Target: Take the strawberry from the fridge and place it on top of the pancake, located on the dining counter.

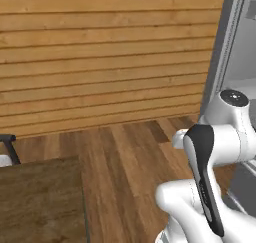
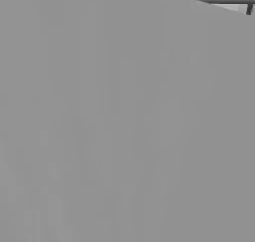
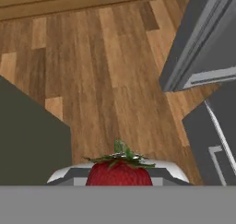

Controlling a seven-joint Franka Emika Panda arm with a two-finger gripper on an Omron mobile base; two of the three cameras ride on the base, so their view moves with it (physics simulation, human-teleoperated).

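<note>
The strawberry (image 3: 119, 173) is seen at the bottom of the hand view, red with a green leafy top, held between the fingers (image 3: 64, 176) — they are closed narrowly on the fruit, which sits right at the hand. Only the upper part of the berry is visible; the rest is cut off by the lower edge of that view.

Beneath the held fruit a wooden plank floor (image 3: 97, 71) is shown, well below it. At the right of the hand view the grey fridge (image 3: 203, 43) is seen, with a pale edge running along its door and a lower grey panel beside it. A dark flat surface is seen at the left of that view; what it is cannot be told.

In the left base view the white arm (image 1: 210, 152) with its dark joint cover rises at the lower right, in front of the fridge's edge (image 1: 225, 47). A wall of horizontal wooden boards (image 1: 100, 52) stands behind the floor. At the lower left a corner of the dark-brown table (image 1: 40, 202) is shown — the dining counter — with a dark stool part (image 1: 10, 147) just beyond it.

The right base view is covered by a flat grey surface, close to the camera.
</note>
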